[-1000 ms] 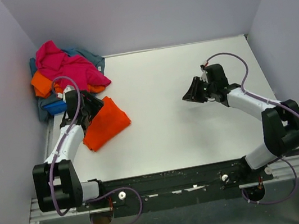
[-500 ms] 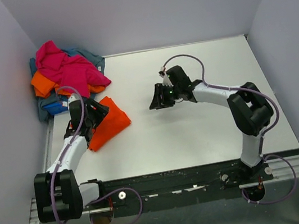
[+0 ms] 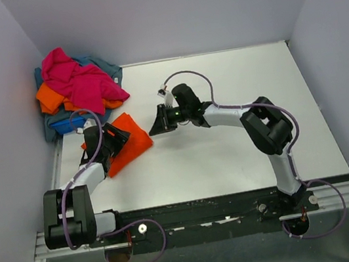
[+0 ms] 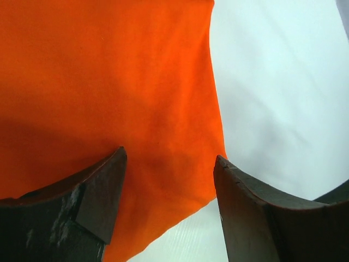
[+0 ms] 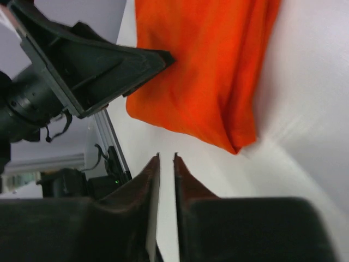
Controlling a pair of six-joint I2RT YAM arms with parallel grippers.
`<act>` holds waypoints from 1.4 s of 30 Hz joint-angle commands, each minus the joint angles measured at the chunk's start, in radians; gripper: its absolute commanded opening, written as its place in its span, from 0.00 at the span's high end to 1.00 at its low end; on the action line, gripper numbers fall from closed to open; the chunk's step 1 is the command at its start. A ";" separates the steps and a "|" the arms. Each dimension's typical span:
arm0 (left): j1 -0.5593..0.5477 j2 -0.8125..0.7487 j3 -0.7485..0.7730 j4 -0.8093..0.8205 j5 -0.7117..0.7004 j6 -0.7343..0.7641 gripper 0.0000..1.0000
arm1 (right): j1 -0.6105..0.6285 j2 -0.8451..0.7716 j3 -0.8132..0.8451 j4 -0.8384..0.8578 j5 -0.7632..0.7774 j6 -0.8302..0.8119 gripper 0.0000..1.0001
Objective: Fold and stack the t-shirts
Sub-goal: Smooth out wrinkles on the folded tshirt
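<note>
A folded orange t-shirt [image 3: 130, 144] lies flat on the white table at the left; it also fills the left wrist view [image 4: 109, 82] and the top of the right wrist view [image 5: 207, 71]. My left gripper [image 3: 113, 139] hovers over its near-left part, open, fingertips [image 4: 170, 154] straddling the shirt's corner without pinching it. My right gripper [image 3: 153, 131] is stretched out to the shirt's right corner, a little short of the cloth. Its jaws [image 5: 167, 156] stand nearly together with a thin gap and nothing between them. More t-shirts sit heaped at the back left: pink [image 3: 79, 76], orange [image 3: 50, 97], blue [image 3: 66, 125], grey-blue [image 3: 103, 64].
Grey walls close in the table on the left, back and right. A metal rail [image 3: 58, 169] runs along the table's left edge. White table surface [image 3: 231, 155] lies bare under the right arm's long reach. The left gripper's black body [image 5: 92, 65] shows in the right wrist view.
My right arm has swung left across the table, from the right half to the orange shirt's right corner, its jaws narrowing. My left gripper drew slightly toward the near side over the shirt.
</note>
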 commanded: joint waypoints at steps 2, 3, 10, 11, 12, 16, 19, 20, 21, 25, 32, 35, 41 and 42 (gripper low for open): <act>0.047 -0.110 0.026 -0.043 0.003 0.041 0.24 | 0.079 0.121 0.189 0.068 -0.094 0.058 0.90; 0.050 -0.139 0.019 -0.055 -0.002 0.038 0.24 | 0.089 0.148 0.226 0.060 -0.095 0.070 0.96; 0.089 -0.349 -0.095 -0.107 0.041 -0.037 0.50 | 0.114 0.314 0.345 0.173 -0.170 0.232 0.99; 0.089 -0.377 -0.112 -0.107 0.048 -0.052 0.58 | 0.118 0.332 0.362 0.167 -0.175 0.237 0.99; 0.089 -0.397 -0.126 -0.107 0.059 -0.064 0.67 | 0.125 0.345 0.375 0.160 -0.181 0.237 0.99; 0.089 -0.403 -0.129 -0.193 0.087 -0.077 0.96 | 0.140 0.380 0.413 0.152 -0.189 0.249 0.99; 0.089 -0.385 -0.127 -0.218 0.098 -0.075 1.00 | 0.142 0.409 0.450 0.146 -0.209 0.269 0.99; 0.089 -0.380 -0.124 -0.224 0.102 -0.077 1.00 | 0.143 0.415 0.456 0.147 -0.221 0.277 0.99; 0.089 -0.379 -0.124 -0.230 0.108 -0.078 1.00 | 0.145 0.421 0.462 0.144 -0.227 0.280 0.99; 0.089 -0.392 -0.109 -0.297 0.098 -0.066 1.00 | 0.152 0.408 0.461 0.092 -0.226 0.253 0.99; 0.121 -0.290 -0.147 -0.261 0.075 -0.049 1.00 | 0.155 0.492 0.546 -0.008 -0.216 0.251 0.99; 0.138 -0.222 -0.149 -0.239 0.068 -0.028 1.00 | 0.155 0.556 0.588 -0.014 -0.221 0.288 0.99; 0.207 -0.139 -0.210 -0.156 0.125 -0.046 1.00 | 0.143 0.601 0.593 -0.024 -0.197 0.317 0.99; 0.208 -0.147 -0.213 -0.156 0.121 -0.052 1.00 | 0.137 0.596 0.583 -0.029 -0.190 0.317 0.99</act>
